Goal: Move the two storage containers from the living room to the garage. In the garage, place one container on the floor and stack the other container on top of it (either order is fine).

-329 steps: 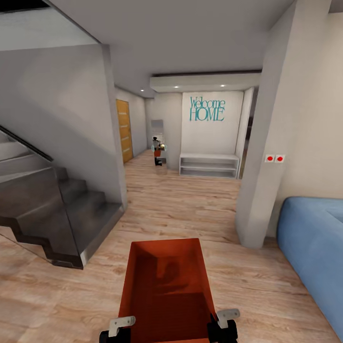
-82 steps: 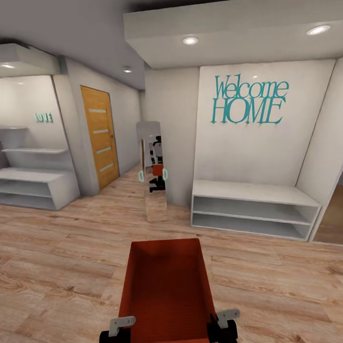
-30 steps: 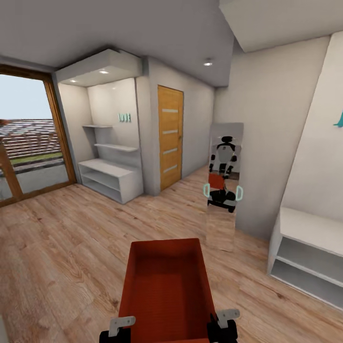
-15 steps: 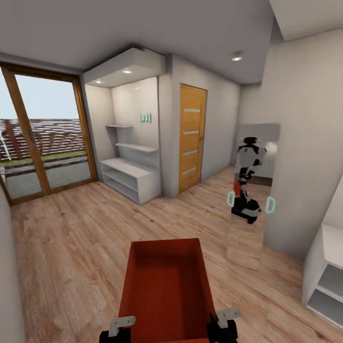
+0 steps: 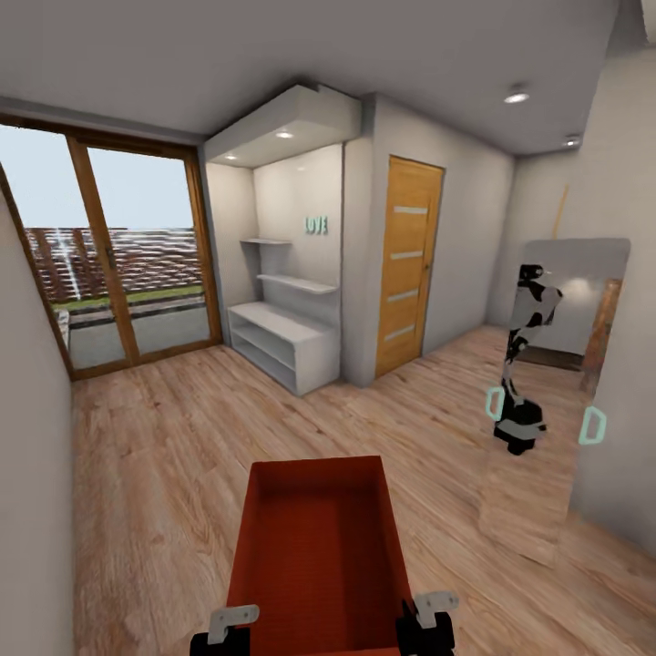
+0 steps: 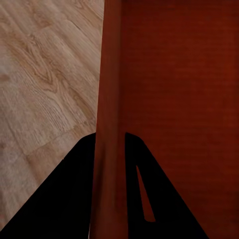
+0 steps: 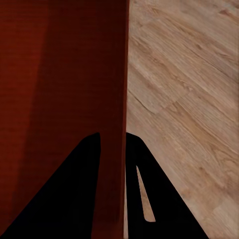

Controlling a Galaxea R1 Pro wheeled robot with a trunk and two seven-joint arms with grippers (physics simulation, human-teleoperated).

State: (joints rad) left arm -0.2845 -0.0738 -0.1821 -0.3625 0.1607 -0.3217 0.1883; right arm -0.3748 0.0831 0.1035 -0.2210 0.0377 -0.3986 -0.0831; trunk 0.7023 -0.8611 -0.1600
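**Transit record: one container in carriage, hallway**

- Wood plank floor: light planks, running ahead of and beneath both grippers.
- Glass doors: far ahead, to the left gripper's side.
- Orange-wood door: frosted strips, shut, far ahead on the right gripper's side; judged the likely way to the garage.
- Mirror: leaning on the wall well off to the right gripper's side.
- White shelf unit: ahead, between glass doors and door.
- Storage container: orange-red, open-top, empty, carried between the two grippers, off the floor.
- Left gripper: clamped over the container's left wall.
- Right gripper: clamped over the right wall.

Progress, as judged: first container under way, not yet in the garage. Remaining: pass the door, set it down, fetch and stack the second.
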